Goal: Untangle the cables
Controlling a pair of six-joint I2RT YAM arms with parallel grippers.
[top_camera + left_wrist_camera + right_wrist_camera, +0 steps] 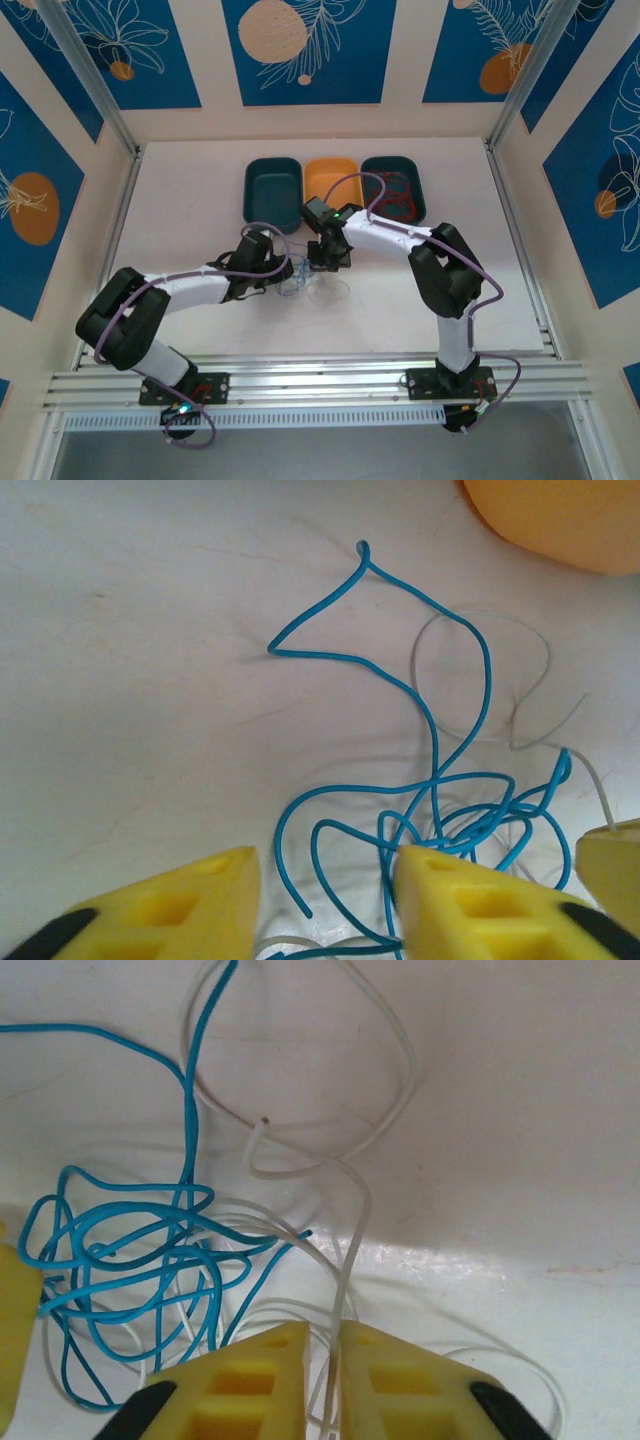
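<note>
Cables point(300, 285): tangled at desk centre; grasping step.
Left gripper point(325, 880): apart around blue cable point(320, 656).
Right gripper point(325, 1340): pinching white cable point(357, 1240).
Next: separate slowly.

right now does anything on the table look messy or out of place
Yes: the thin blue wire and thin white wire lie snarled together in one loose heap on the white table, strands crossing each other, near the orange plastic tray.

You have two teal trays point(273, 192) point(393, 160) and one orange tray point(325, 180) across the upper middle, two claws, the left claw point(325, 900) and the right claw point(325, 1360), and at least one blue cable point(318, 655) and one white cable point(411, 1070).
</note>
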